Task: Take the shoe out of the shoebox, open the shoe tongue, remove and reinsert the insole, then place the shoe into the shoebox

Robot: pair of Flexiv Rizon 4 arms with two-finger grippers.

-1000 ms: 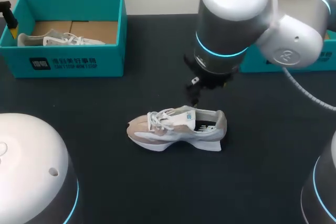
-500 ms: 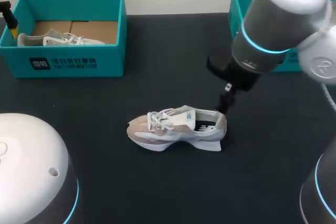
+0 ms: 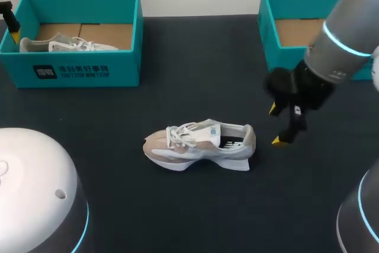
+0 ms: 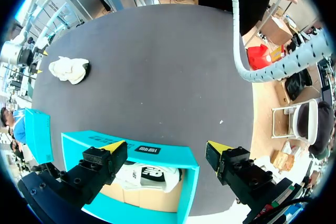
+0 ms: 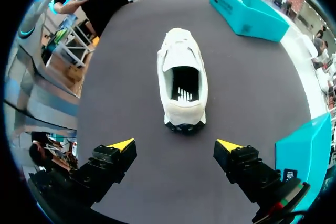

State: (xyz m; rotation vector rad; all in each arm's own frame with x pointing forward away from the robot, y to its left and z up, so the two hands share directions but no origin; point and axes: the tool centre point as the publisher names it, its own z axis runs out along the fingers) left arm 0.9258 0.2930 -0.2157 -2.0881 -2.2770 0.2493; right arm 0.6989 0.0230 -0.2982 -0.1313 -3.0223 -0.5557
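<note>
1. Beige-and-white shoe [image 3: 198,146] stands upright on its sole in the middle of the black desk [image 3: 177,217], outside both boxes. Long axis runs left-right, toe left, heel right.
2. Right pincer [image 3: 276,125] hangs just right of the heel, not touching it. Fingers are apart with nothing between them. In the right wrist view the shoe lies dead ahead, heel towards the pincer and long axis in line with it. The mouth is open and the insole is visible inside.
3. That's the relation that matters: any reach for the tongue or insole goes leftward over the heel, along the shoe's length. The right arm is clearly the nearer one. My read is the shoe is out of its box, with the tongue and insole work yet to do.
4. Far right: teal right shoebox [image 3: 269,22]. Bare cardboard floor where visible, no shoe seen; the right arm hides part of it.
5. Far left: teal left shoebox [image 3: 83,69] holds a second pale shoe [image 3: 65,44] standing upright on its sole.
6. Left pincer [image 4: 165,146] is at that box's left end, well apart from the desk shoe. Fingers spread, holding nothing; the boxed shoe sits below it.
</note>
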